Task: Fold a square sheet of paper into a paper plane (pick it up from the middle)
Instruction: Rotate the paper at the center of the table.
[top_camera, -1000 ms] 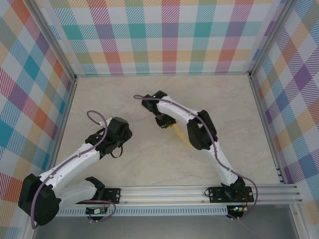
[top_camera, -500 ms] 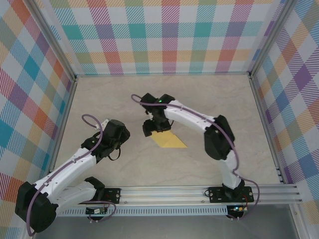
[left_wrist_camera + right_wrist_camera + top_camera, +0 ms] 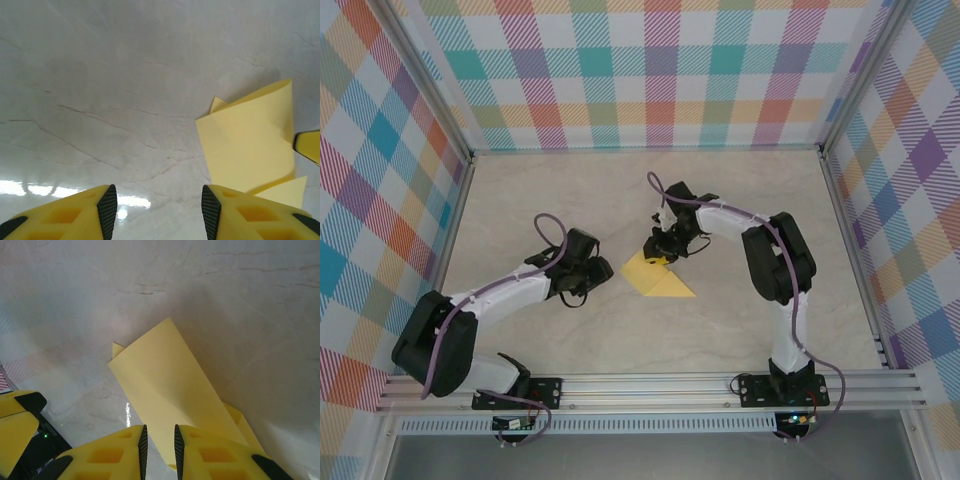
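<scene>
The yellow paper (image 3: 662, 283) lies mid-worktop (image 3: 540, 200), its far flap raised. The left gripper (image 3: 157, 200) is just left of it, jaws well apart and holding nothing. The right gripper (image 3: 159, 440) sits over the far edge with its jaws narrow; I cannot tell whether they pinch the flap.

There is one folded yellow sheet of paper (image 3: 655, 277) near the middle of one pale table (image 3: 570, 190). Two robot arms stand at the near edge, the left arm (image 3: 500, 292) and the right arm (image 3: 775, 250). Each ends in one gripper, the left gripper (image 3: 159, 210) and the right gripper (image 3: 159, 445), and each gripper has two yellow fingers (image 3: 65, 220). Three checked walls (image 3: 660, 70) stand at the left, far and right sides. One metal rail (image 3: 660, 385) runs along the near edge, and there are two purple cables (image 3: 552, 225), one along each arm.
</scene>
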You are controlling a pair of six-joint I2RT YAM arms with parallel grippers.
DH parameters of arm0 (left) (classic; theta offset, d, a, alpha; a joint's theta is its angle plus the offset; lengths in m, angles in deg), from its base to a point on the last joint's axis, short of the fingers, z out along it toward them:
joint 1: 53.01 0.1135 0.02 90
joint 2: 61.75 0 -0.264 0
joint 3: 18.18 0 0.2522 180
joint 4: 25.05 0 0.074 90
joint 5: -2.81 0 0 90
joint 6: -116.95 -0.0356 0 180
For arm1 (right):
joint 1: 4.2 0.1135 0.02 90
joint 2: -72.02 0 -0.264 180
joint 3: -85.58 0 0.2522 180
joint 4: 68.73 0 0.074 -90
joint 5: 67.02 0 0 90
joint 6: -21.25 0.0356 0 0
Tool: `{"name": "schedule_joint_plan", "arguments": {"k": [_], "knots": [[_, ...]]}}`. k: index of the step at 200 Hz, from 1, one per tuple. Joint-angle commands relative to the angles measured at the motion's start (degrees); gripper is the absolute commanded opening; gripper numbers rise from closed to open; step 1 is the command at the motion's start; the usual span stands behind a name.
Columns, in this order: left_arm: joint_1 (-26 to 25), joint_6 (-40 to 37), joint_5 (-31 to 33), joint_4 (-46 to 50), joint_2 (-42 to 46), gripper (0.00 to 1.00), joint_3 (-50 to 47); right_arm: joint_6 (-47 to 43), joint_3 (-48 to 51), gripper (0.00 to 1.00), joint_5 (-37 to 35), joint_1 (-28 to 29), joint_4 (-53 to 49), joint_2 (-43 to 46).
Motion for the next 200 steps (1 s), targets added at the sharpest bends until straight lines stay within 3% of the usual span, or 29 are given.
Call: {"name": "schedule_joint_plan", "arguments": {"k": [1, 44, 78, 101, 120, 136, 166, 200], "knots": [[0.8, -1.0, -4.6, -2.9, -2.1, 0.5, 2.4, 1.4, 0.0, 0.23, 0.4, -0.4, 3.1, -1.4], [0.8, -1.1, -5.6, -2.9, -4.8, 0.5, 3.9, 12.7, 8.0, 0.22, -4.3, -2.0, 11.6, -1.5], [0.8, -0.6, -6.4, -3.8, -6.1, 0.5, 4.4, 28.8, 17.1, 0.21, -9.3, -1.9, 18.0, 2.1], [0.8, -0.5, -7.0, -3.9, -7.1, 0.5, 5.0, 39.2, 23.9, 0.21, -7.0, -1.9, 25.6, 4.6], [0.8, -0.4, -7.6, -4.0, -8.1, 0.5, 5.3, 42.4, 26.5, 0.22, -5.4, -1.8, 28.6, 7.5], [0.8, -0.2, -8.3, -4.7, -8.8, 0.5, 5.4, 39.8, 26.8, 0.25, -5.9, -2.0, 29.3, 11.2], [0.8, 0.2, -10.2, -6.5, -9.9, 0.51, 5.4, 23.2, 19.8, 0.33, -11.1, -2.1, 15.2, 18.5], [0.8, 0.2, -11.8, -7.5, -11.4, 0.51, 5.8, 10.1, 18.9, 0.29, -5.8, -2.4, 9.5, 20.1]]}}
